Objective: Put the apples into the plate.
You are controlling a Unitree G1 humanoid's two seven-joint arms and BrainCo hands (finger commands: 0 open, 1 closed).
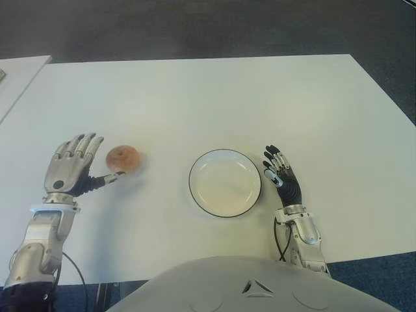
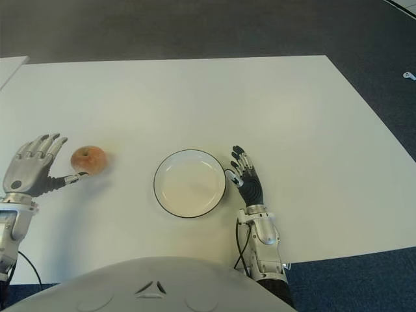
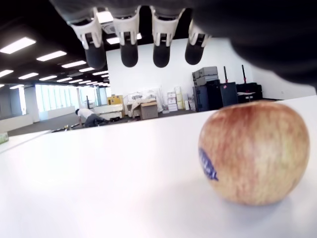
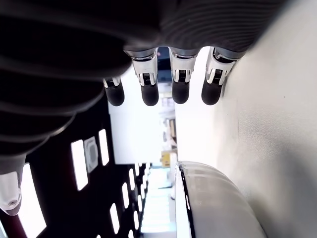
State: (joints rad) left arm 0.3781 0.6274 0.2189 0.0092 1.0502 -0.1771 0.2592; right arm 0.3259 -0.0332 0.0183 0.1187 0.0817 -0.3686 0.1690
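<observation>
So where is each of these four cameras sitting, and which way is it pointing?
Left eye view: on the head, looking down at the white table; shows the left hand beside the apple, the right hand beside the plate, and the torso.
Right eye view: same head, slightly shifted; same scene.
Left wrist view: under the left palm, facing the apple; fingertips show.
Right wrist view: under the right palm, facing the plate rim; fingertips show.
Shared: the eye views and left wrist view see the apple.

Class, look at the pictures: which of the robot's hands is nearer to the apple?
Left. The left hand is open just beside the apple, thumb reaching toward it. The right hand is open beyond the plate, on its far side.
</observation>
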